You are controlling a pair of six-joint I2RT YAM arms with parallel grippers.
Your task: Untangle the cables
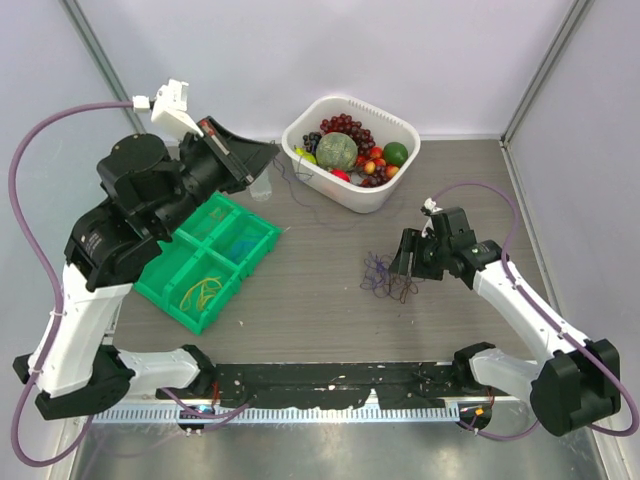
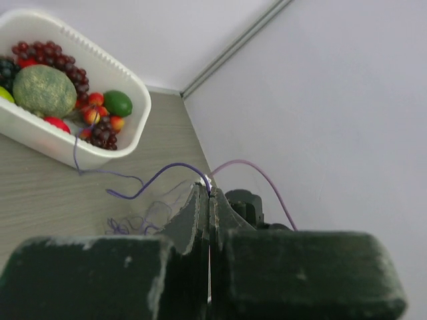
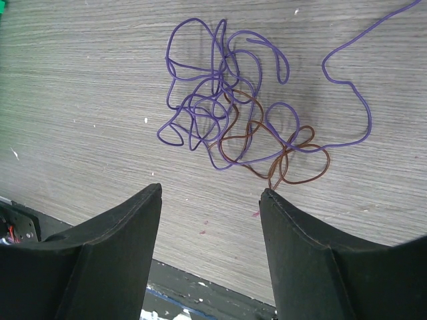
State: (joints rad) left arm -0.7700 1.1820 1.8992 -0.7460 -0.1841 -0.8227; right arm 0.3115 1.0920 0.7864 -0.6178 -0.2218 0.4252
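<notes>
A tangle of purple cable [image 3: 213,87] and brown cable [image 3: 280,150] lies on the table, right of centre in the top view [image 1: 388,276]. My right gripper [image 3: 210,193] is open and empty, just at the tangle's right edge [image 1: 400,265]. My left gripper [image 2: 209,190] is shut on a purple cable [image 2: 153,179] and held up near the white basket [image 1: 268,160]. That strand runs down over the table toward the tangle [image 2: 133,223]. A yellow cable [image 1: 203,292] and a blue cable [image 1: 240,245] lie in separate compartments of the green tray [image 1: 165,280].
A white basket [image 1: 400,175] of fruit stands at the back centre; it also shows in the left wrist view [image 2: 127,143]. The green tray sits left of centre. A black strip [image 1: 330,378] runs along the near edge between the arm bases.
</notes>
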